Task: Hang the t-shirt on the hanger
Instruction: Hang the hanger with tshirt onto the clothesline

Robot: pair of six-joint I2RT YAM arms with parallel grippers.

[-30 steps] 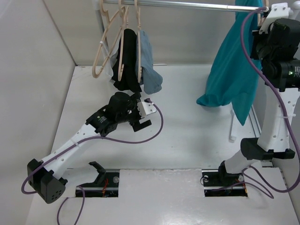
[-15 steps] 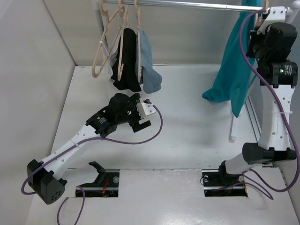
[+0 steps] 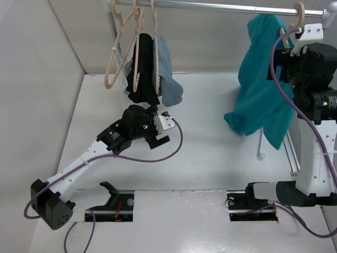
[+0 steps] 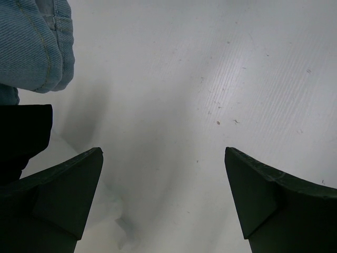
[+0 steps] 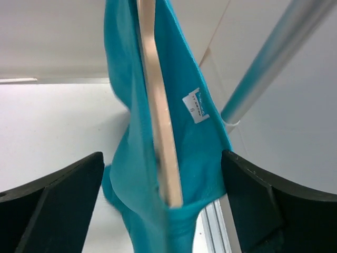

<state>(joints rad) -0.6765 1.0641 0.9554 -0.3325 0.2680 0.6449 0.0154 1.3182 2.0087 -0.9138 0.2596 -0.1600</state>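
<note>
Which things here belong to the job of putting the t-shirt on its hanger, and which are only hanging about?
Belong to the job: teal t-shirt; beige hanger it hangs on.

Only about: black garment; blue-grey garment; empty hangers on the rail.

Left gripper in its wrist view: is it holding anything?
No, the left gripper is open, with only white table between its fingers.

White table (image 3: 210,158), finely ribbed, lightly specked, left cut-out (image 3: 110,208) and right cut-out (image 3: 253,207) at near edge holding arm bases, metal rail (image 3: 293,158) along right side.
</note>
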